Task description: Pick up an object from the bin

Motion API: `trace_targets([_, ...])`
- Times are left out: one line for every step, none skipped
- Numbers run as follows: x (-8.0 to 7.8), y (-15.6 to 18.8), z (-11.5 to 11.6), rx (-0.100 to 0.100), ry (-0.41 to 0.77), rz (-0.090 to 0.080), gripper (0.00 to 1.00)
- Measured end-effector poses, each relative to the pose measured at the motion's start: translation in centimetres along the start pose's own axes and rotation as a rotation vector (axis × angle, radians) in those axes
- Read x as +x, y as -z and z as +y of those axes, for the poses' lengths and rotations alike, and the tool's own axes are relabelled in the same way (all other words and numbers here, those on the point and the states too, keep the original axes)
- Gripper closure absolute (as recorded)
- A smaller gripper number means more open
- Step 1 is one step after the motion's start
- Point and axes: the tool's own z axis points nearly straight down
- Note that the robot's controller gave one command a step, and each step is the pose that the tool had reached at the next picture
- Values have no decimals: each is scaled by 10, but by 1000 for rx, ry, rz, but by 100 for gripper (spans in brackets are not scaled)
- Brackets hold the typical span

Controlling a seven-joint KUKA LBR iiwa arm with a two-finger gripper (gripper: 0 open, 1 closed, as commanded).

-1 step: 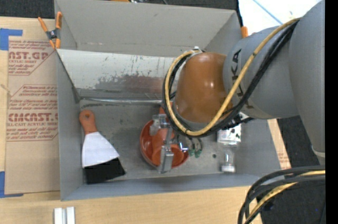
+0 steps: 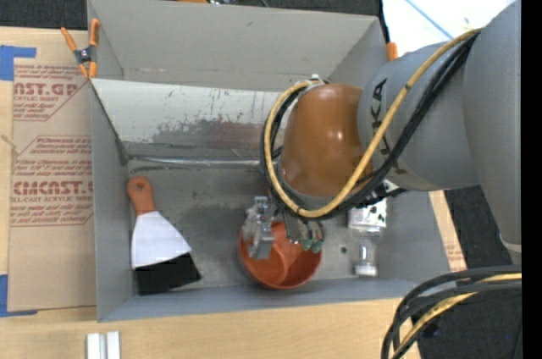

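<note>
My gripper (image 2: 262, 232) reaches down into the front middle of the bin, its metal fingers over the left part of a red-orange round bowl (image 2: 288, 266). The fingertips sit at or inside the bowl's rim, and how far apart they stand is hidden. Just to the right lies a small clear and silver bottle-like thing (image 2: 366, 234) on the bin floor.
A brush with an orange handle, white body and black bristles (image 2: 157, 243) lies at the front left of the bin. The arm with its orange dome and looped cables hangs over the bin's right half.
</note>
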Motion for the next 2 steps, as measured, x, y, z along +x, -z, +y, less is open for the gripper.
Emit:
trace_targets([0, 0, 0, 0, 0, 0, 100])
trace_targets([3, 11, 3, -2, -3, -1, 100])
